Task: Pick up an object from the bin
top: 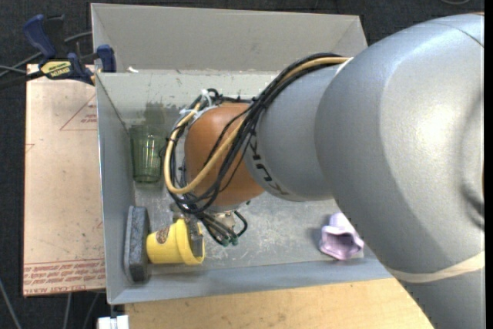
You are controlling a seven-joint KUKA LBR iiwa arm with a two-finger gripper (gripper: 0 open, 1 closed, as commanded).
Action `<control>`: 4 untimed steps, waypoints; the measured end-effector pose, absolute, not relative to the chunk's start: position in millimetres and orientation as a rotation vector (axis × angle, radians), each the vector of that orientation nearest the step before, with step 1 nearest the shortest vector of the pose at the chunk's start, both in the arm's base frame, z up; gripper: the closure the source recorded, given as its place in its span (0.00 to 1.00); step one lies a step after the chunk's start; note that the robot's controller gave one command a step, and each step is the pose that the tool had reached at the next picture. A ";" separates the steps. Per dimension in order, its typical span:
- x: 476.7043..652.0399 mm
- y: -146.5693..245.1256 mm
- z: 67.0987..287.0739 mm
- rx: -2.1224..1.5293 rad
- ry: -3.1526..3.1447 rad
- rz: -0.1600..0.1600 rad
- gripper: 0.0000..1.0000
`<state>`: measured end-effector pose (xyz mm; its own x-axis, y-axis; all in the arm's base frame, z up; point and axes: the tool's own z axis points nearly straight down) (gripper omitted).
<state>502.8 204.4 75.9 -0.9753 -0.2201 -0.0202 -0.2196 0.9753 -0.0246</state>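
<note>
The gripper [202, 236] sat low in the bin's [231, 42] lower-left corner, against a yellow cup [171, 246] lying on its side beside a grey block [137, 243]. Whether it was wide or narrow could not be told.

Grey arm [331, 142] from the right, orange-covered wrist [219, 158] low, hand [205, 231] downward.

Bin floor [281, 239] lies bare between yellow cup [174, 246] and lilac cloth [340, 238]; grey block [137, 243] and green glass [145, 156] line its left side.
</note>
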 end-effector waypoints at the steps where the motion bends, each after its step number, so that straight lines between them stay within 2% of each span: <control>1: 504.2 208.9 82.9 -0.803 3.015 -0.047 1.00; 3: 504.2 208.8 82.3 -0.804 3.014 -0.048 1.00; 4: 488.0 213.5 103.9 -0.947 2.980 -0.047 1.00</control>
